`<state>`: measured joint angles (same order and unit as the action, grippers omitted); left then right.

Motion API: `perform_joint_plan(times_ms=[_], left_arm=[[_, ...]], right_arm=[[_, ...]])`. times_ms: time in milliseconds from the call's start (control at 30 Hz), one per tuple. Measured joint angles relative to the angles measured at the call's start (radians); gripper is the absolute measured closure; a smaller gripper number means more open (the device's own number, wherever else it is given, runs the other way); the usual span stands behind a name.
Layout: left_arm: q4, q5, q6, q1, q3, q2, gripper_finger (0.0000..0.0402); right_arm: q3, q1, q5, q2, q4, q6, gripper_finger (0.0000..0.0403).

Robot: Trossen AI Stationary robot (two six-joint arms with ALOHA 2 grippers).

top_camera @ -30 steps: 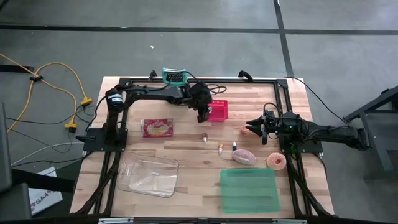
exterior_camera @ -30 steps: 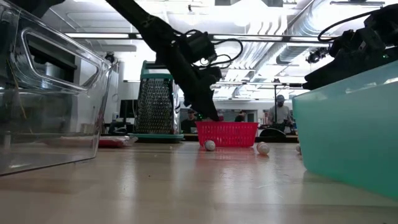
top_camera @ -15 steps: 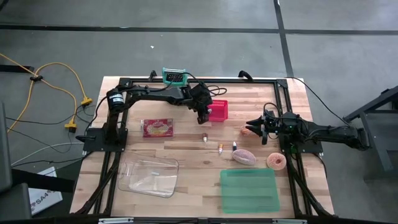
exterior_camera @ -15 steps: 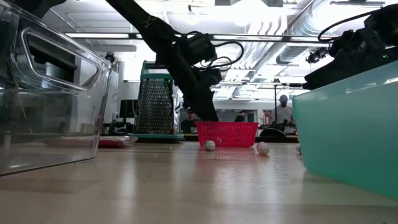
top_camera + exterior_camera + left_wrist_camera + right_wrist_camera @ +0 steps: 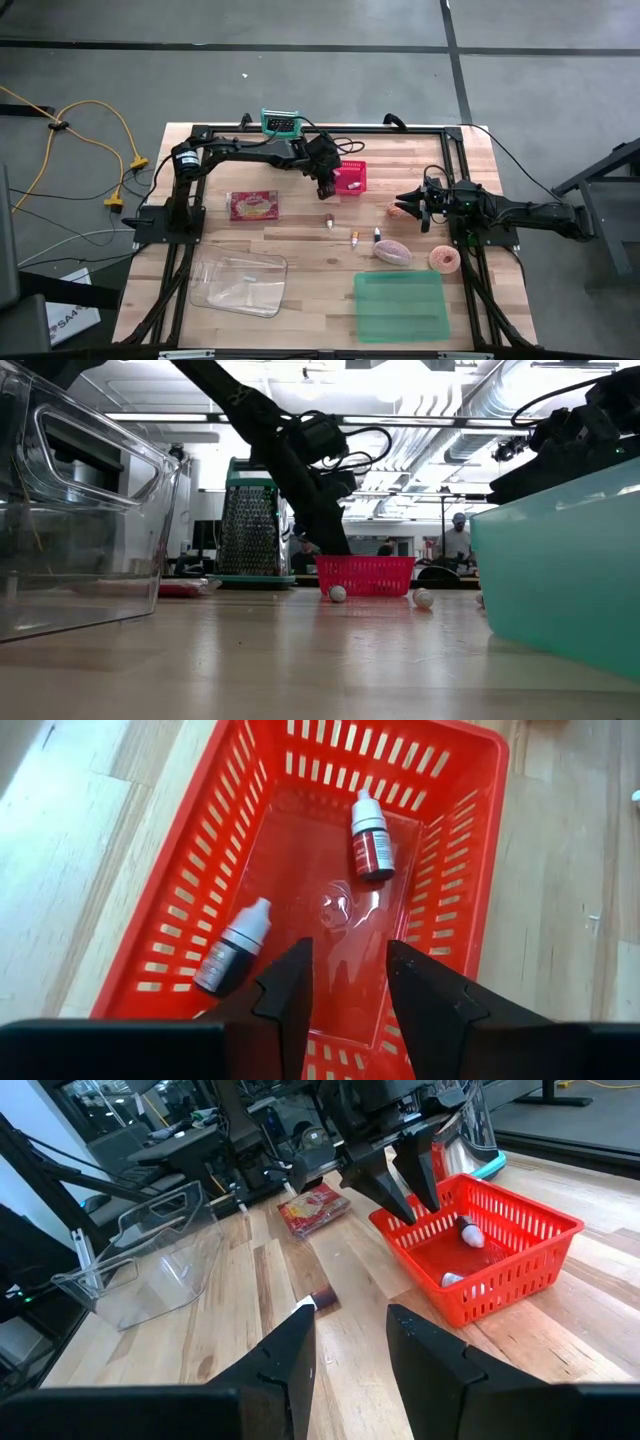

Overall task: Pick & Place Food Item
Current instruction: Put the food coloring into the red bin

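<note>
The left arm reaches from the desk's left edge toward the middle of its far edge, elbow bent, wrist tipped steeply down. The left gripper [image 5: 327, 186] hangs there with its fingers [image 5: 285, 995] parted and nothing between them. The right arm lies low along the desk's right side; the right gripper [image 5: 411, 203] points inward, fingers [image 5: 290, 1350] apart, empty.
</note>
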<state>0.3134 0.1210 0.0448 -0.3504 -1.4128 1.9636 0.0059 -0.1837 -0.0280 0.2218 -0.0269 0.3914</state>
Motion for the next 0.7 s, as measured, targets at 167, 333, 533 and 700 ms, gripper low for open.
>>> perform_joint_plan(times_ms=[167, 333, 533, 700], left_arm=[[-0.003, 0.013, 0.0, 0.0, 0.0, 0.0, 0.0277], [0.0, 0.013, 0.006, 0.0, 0.001, -0.021, 0.0277], [0.003, 0.014, 0.04, 0.012, 0.001, -0.09, 0.0277], [0.01, 0.006, 0.044, 0.04, 0.001, -0.134, 0.0277]], right_arm=[[0.0, 0.0, 0.0, 0.0, 0.0, 0.0, 0.0289], [0.0, 0.0, 0.0, 0.0, 0.0, 0.0, 0.0289], [0.0, 0.0, 0.0, 0.0, 0.0, 0.0, 0.0289], [0.0, 0.0, 0.0, 0.0, 0.0, 0.0, 0.0289]])
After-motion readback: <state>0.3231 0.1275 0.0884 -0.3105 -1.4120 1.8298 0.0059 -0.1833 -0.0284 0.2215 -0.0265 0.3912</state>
